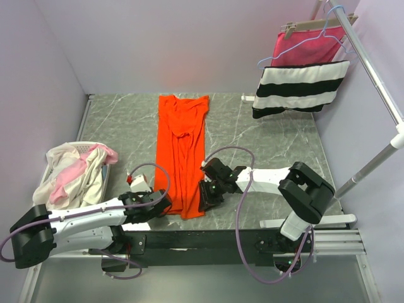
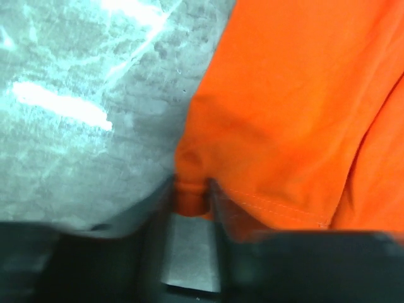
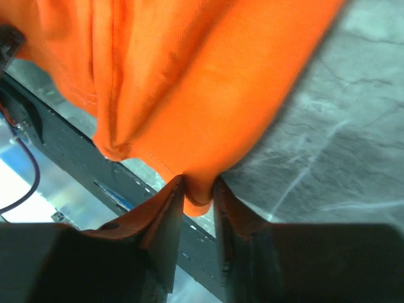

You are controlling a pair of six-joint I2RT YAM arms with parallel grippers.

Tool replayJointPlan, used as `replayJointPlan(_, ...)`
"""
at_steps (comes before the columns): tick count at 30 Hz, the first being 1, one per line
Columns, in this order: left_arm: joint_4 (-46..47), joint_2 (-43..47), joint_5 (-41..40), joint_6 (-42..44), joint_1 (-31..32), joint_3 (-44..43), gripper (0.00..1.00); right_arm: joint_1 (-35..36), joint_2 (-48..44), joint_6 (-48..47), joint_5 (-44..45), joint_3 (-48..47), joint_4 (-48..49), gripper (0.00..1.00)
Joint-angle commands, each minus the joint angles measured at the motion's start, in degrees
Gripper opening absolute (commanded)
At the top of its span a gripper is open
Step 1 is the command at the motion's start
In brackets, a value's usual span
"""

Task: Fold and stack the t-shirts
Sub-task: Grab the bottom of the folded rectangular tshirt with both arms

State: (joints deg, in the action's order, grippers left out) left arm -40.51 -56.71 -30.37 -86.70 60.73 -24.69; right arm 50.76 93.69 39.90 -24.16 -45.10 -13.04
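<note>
With my left gripper closed down to a narrow gap, I pinch the near-left hem corner of the orange-red t-shirt. My right gripper clamps the near-right corner likewise. The shirt lies as a long narrow strip on the worktop, collar farthest. Cream-white and pale pink t-shirts are heaped in a basket at left.

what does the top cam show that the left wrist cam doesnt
Only the top view: the basket holding cream and pink shirts, the hanging striped cloth, and the right tool gripping a near corner of the orange shirt. Only the left wrist view: the hem pinched in the left tool, close up. Both: orange shirt, grey table.
</note>
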Motion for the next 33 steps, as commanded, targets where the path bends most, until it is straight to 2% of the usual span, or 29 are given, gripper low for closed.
replayJointPlan(1, 0.96, -2.35, -1.18, -0.76, 0.00, 0.17, 0.13, 0.30, 0.36, -1.05, 4.56, 0.72, -3.05, 0.24)
replayJointPlan(3, 0.35, -3.14, -0.83, -0.58, 0.00, -0.36, 0.01, 0.30, -0.52, -1.14, 6.14, 0.98, -3.83, 0.17)
replayJointPlan(9, -2.03, -0.96, 1.27, -0.41, 0.09, -0.45, 0.01, -0.05, -5.09, -1.23, 13.77, 2.38, -9.98, 0.13)
replayJointPlan(16, -2.11, 4.76, 7.78, 0.12, 1.32, 2.27, 0.01, -0.23, -8.17, -0.79, 16.60, 5.28, -13.15, 0.12)
replayJointPlan(18, -1.94, 5.12, 8.22, 0.56, 1.58, 2.28, 0.01, -0.23, -8.70, -0.96, 15.38, 6.16, -12.11, 0.18)
replayJointPlan(20, -1.42, 4.68, 7.96, 1.70, 1.58, 1.49, 0.10, -0.23, -9.14, -1.40, 13.89, 6.08, -11.13, 0.33)
replayJointPlan(21, -1.15, 3.72, 7.96, 2.40, 1.58, 1.05, 0.15, -0.23, -9.31, -1.32, 13.79, 5.82, -11.05, 0.47)
replayJointPlan(22, -1.15, 3.19, 7.96, 3.02, 1.58, 0.61, 0.33, -0.23, -9.58, -1.14, 14.14, 5.64, -11.39, 0.50)
replayJointPlan(24, -2.29, 2.05, 7.17, 2.94, 2.11, -0.80, 0.52, -0.31, -10.37, -1.40, 13.62, 5.20, -11.40, 0.57)
replayJointPlan(25, -3.16, 1.69, 6.73, 2.15, 2.29, -1.06, 0.72, -0.31, -10.63, -1.49, 12.75, 5.20, -10.53, 0.57)
replayJointPlan(27, -5.45, 1.78, 5.24, 1.01, 2.46, -1.68, 0.92, -0.23, -10.90, -1.58, 9.93, 5.64, -9.12, 0.59)
replayJointPlan(28, -5.98, 1.95, 4.80, 0.05, 2.46, -1.77, 0.99, -0.31, -10.81, -1.41, 9.49, 5.73, -8.15, 0.59)
replayJointPlan(33, -4.14, 4.41, 4.00, -1.10, 2.46, -0.89, 0.99, -0.31, -7.30, -1.32, 6.33, 4.94, -5.43, 0.59)
